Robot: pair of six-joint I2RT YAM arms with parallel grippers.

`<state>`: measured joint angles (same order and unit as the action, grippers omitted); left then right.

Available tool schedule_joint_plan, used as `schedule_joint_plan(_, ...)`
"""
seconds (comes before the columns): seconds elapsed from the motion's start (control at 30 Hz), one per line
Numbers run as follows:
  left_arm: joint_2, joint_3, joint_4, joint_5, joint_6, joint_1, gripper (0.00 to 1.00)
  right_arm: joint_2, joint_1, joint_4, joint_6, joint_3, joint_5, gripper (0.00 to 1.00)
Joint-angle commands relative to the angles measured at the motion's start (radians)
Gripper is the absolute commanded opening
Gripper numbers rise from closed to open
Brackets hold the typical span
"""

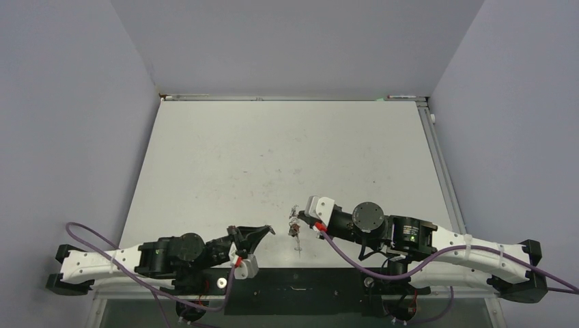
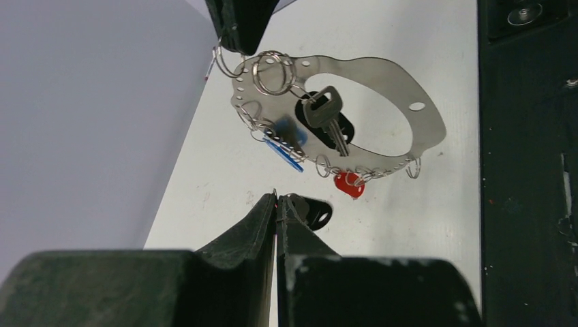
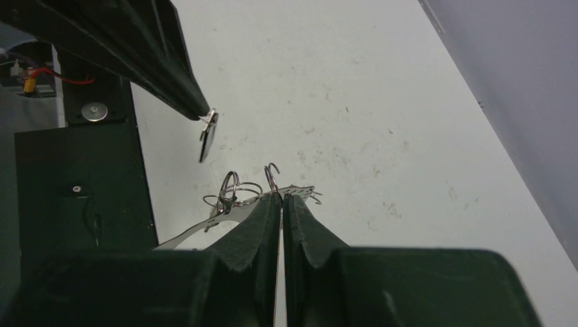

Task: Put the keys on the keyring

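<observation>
Left gripper [image 2: 276, 201]: jaws pressed together, pinching the keys [image 2: 310, 212] right at the tips. In the left wrist view that's a small dark oval loop poking out beside the fingertips. From the right wrist view it reads as a thin silvery piece dangling off the tip.

Right gripper [image 3: 281, 199]: jaws also pressed together, clamped on the rim of the keyring [image 2: 426, 133].

Keyring is a flat silvery metal loop with holes along its rim, hanging from the right gripper above the table [image 1: 273, 157] and throwing a shadow on it. On it:
- several small split rings [image 2: 272, 71]
- one silver key [image 2: 326, 117] hanging across the opening
- a blue tag [image 2: 283, 136] and a red tag [image 2: 349, 184] along the rim

Keys vs keyring: apart, not touching. From above, the keys sit just left of the keyring, and the two grippers face each other tip to tip with a small gap between.

All of this is at the near edge of the table, between the two arm bases, just beyond the black base plate [image 1: 300, 290].
</observation>
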<state>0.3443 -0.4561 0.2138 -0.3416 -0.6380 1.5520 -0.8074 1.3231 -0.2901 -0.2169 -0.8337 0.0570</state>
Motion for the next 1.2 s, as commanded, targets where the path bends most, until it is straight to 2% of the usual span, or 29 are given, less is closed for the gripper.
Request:
schedule_joint_plan(0.0,0.045,-0.020,-0.118,0.185,0.036,-0.133,0.00,-0.015,0.005,0.045,-0.001,-0.021,-0.078,0.05)
schedule_joint_plan(0.13,0.098,-0.023,-0.156,0.334,0.060,-0.261,0.00,-0.019,0.005,0.024,0.002,-0.026,-0.199,0.05)
schedule_joint_plan(0.3,0.092,-0.001,-0.247,0.677,0.130,-0.450,0.00,-0.024,0.005,0.007,0.007,-0.024,-0.246,0.05)
schedule_joint_plan(0.5,0.049,0.043,-0.283,0.871,0.164,-0.504,0.00,-0.050,0.004,-0.002,0.010,-0.024,-0.260,0.05)
schedule_joint_plan(0.7,0.041,0.052,-0.272,0.936,0.169,-0.504,0.00,-0.062,0.005,-0.002,0.009,-0.025,-0.276,0.05)
schedule_joint_plan(1.17,0.052,0.057,-0.274,0.963,0.174,-0.504,0.00,-0.093,0.005,-0.010,0.012,-0.027,-0.318,0.05)
